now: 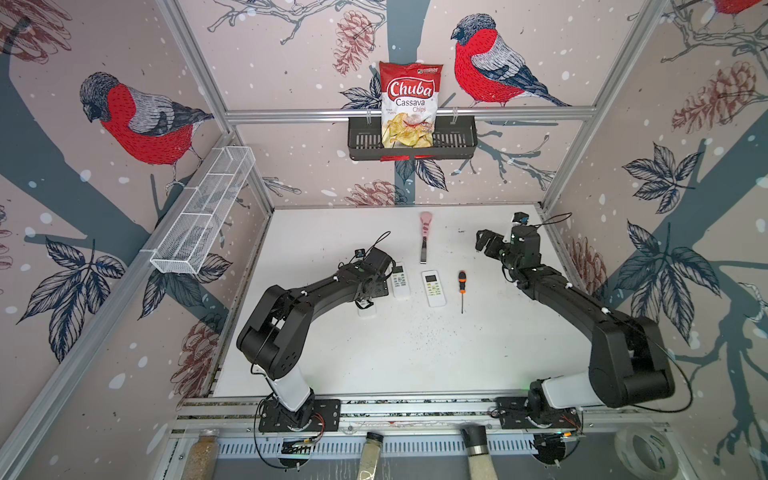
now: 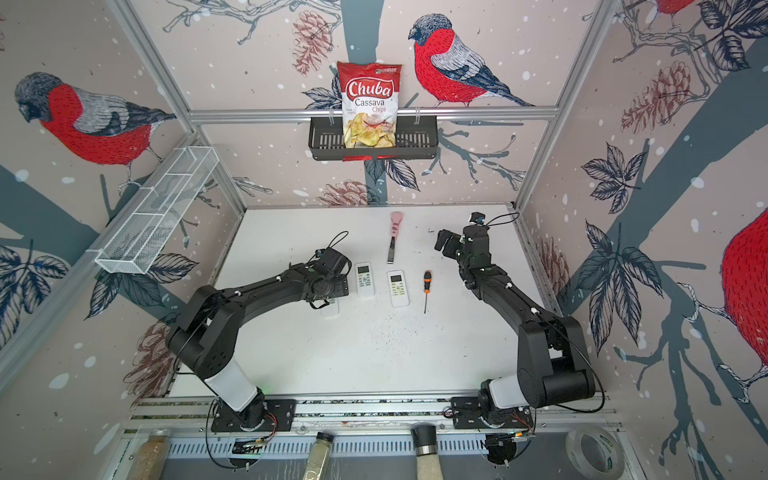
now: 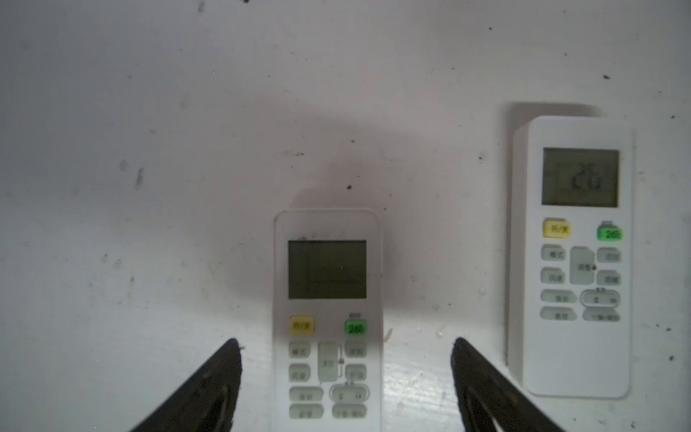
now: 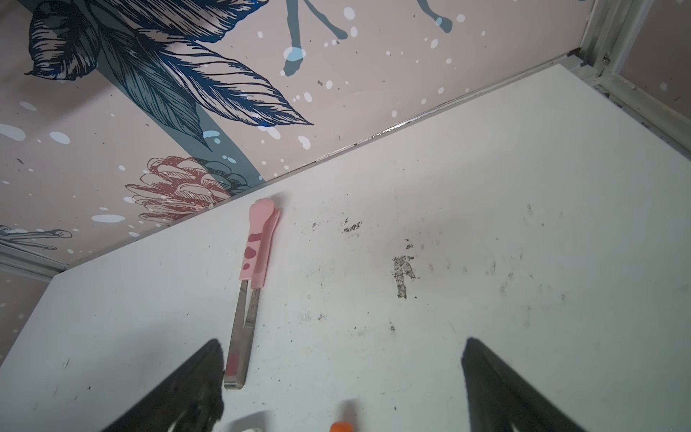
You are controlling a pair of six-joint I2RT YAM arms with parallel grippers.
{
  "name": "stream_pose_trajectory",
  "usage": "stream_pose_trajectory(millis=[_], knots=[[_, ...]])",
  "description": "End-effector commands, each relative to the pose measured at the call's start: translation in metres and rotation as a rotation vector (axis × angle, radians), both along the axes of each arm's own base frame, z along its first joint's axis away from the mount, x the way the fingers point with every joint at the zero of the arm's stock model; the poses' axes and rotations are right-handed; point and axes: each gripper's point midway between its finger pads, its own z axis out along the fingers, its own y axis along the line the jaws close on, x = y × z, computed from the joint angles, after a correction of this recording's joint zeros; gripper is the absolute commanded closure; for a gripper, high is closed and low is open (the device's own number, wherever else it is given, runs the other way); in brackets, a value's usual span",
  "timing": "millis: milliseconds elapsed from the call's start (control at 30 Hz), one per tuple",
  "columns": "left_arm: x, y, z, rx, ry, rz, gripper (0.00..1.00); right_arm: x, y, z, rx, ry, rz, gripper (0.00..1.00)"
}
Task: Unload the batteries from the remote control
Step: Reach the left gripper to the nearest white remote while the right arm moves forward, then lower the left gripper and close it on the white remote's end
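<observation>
Four things sit closest, lined up by the near rail below the table: a jar of grain (image 1: pixel 203 451), a slim bottle (image 1: pixel 369 457), a black-capped bottle (image 1: pixel 478 451) and a roll of tape (image 1: pixel 642 457).

On the white table (image 1: pixel 374 365), the left gripper (image 3: pixel 346 341) hangs low over the left remote (image 3: pixel 327 269), which lies between the table's left edge and its middle. The two fingers (image 3: pixel 209 389) are spread wide, one on each side of the remote. Bare table shows between each finger and the remote, so the gripper holds nothing. In both top views the arm covers most of this remote, and only its near end peeks out.

Just to the right lies the middle remote (image 1: pixel 401 281), and then the right remote (image 1: pixel 433 288). They are side by side and not touching, and their screens point at the far edge. All three lie buttons up (so the batteries cannot be seen in any view).

Behind these two, closer to the far edge, lie pink tongs (image 1: pixel 424 237). Right of the remotes is a screwdriver (image 1: pixel 461 291) with an orange and black handle, its tip pointing at the near edge.

The right gripper (image 1: pixel 484 243) is up in the air toward the far right corner. Its fingers (image 4: pixel 497 389) are spread wide with nothing between them.
</observation>
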Motion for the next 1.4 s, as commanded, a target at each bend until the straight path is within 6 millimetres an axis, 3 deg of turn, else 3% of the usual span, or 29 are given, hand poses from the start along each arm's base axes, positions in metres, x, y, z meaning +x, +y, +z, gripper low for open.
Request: stream_pose_trajectory(millis=[0,400,667,867,1233,1367], knots=[[0.007,-0.007,-0.005,-0.028,0.005,-0.002,0.13,0.002,0.001,0.008,0.007,-0.025,0.003,0.0],[0.009,0.016,-0.019,-0.041,0.038,0.027,0.18,0.002,0.003,0.007,0.013,-0.023,0.016,0.0],[0.012,0.008,-0.022,-0.082,0.044,-0.011,0.2,0.001,0.005,0.005,0.012,-0.016,0.02,0.01],[0.014,0.003,-0.031,-0.085,0.069,-0.027,0.31,0.0,0.006,0.005,0.013,-0.015,0.029,0.01],[0.009,0.014,-0.042,0.003,0.1,-0.016,0.42,0.0,0.01,0.009,0.027,-0.021,0.048,0.01],[0.006,0.014,-0.04,0.038,0.103,-0.026,0.37,0.0,0.009,0.012,0.03,-0.027,0.047,0.01]])
